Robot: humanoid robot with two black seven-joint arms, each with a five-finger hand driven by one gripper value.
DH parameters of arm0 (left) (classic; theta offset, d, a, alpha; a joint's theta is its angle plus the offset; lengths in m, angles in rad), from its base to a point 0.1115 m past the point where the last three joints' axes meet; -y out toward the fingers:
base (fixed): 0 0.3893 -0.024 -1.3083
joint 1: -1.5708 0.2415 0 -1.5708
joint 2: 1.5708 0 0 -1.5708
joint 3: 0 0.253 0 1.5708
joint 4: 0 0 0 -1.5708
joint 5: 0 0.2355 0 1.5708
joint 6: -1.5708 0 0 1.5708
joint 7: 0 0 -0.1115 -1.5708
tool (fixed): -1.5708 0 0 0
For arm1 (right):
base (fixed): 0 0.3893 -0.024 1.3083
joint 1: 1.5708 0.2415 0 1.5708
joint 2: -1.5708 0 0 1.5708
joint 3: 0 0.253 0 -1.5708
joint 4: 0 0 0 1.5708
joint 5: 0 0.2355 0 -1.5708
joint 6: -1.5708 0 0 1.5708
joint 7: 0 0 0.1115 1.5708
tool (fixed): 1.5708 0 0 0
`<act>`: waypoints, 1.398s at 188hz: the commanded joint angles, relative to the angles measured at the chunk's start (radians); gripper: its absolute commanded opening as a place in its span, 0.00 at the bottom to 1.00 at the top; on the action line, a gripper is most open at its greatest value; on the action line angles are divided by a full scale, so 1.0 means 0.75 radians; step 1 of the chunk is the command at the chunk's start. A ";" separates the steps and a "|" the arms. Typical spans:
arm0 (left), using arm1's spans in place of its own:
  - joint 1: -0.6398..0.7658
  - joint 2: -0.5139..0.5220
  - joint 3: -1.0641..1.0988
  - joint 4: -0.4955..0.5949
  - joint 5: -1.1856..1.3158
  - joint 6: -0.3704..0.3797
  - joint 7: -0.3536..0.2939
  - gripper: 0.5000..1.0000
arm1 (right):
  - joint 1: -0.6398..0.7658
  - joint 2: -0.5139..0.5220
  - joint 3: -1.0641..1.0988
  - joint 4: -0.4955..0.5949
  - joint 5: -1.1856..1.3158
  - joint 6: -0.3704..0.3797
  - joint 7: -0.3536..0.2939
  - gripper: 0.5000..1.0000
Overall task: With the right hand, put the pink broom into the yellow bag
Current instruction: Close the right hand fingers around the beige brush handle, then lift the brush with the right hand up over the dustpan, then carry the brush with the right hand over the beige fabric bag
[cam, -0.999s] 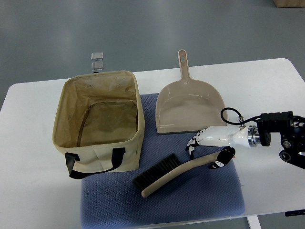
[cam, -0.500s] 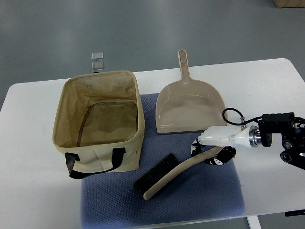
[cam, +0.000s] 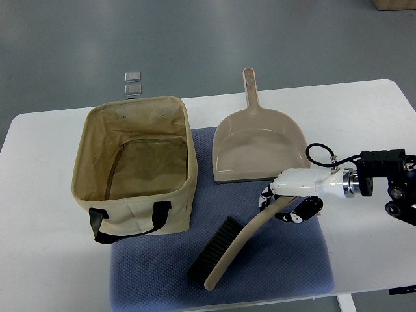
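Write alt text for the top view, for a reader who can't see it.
The robot's right hand grips the handle end of a pink broom lying on a blue mat. An open yellow bag sits to the left, a matching dustpan behind, all on a white table.

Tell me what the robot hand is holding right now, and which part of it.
The right robot hand is closed on the broom, gripping the end of its handle; the bristle end lies on the blue mat.
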 commanded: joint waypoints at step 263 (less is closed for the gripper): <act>0.000 0.000 0.000 0.000 0.000 0.000 0.001 1.00 | 0.476 -0.366 0.315 -0.114 0.403 0.204 0.090 0.00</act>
